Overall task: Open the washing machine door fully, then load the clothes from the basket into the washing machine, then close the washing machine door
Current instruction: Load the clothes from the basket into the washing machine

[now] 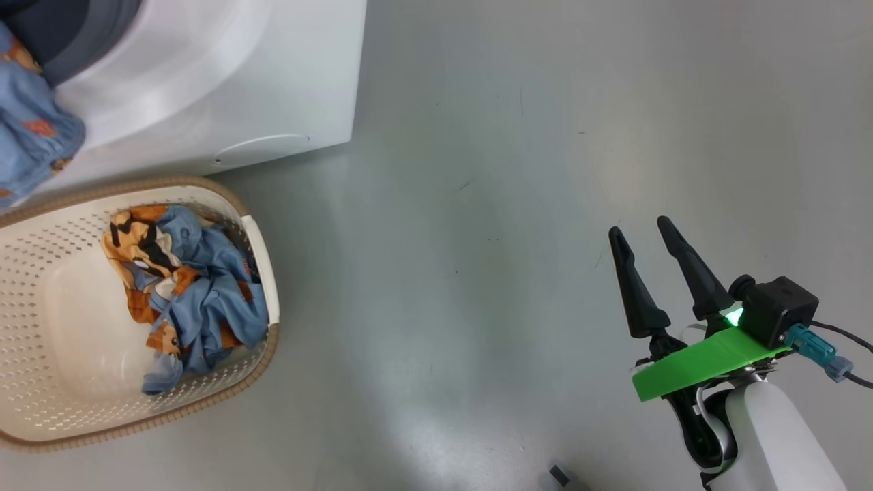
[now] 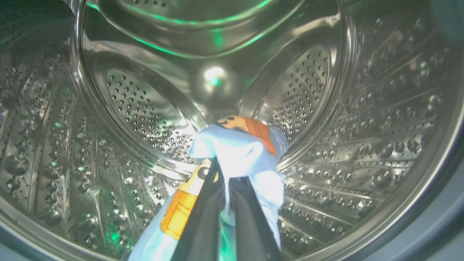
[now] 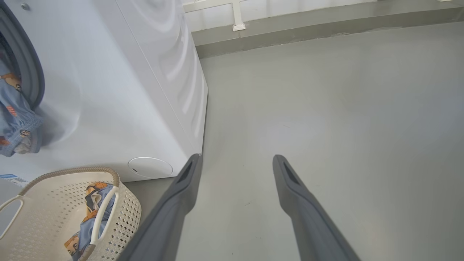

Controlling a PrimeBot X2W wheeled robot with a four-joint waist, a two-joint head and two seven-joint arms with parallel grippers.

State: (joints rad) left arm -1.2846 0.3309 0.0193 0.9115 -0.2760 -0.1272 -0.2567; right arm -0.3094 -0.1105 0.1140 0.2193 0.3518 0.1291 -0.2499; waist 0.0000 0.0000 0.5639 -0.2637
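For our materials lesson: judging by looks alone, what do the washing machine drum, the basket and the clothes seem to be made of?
The washing machine drum looks like polished stainless steel: mirror reflections, punched holes. The basket is probably moulded plastic, matte cream, with perforated walls and a woven-look rim. The clothes seem soft printed fabric, perhaps cotton: crumpled folds.

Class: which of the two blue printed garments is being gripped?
The garment at the washing machine drum, pinched by the shut left gripper; the other garment lies loose in the basket.
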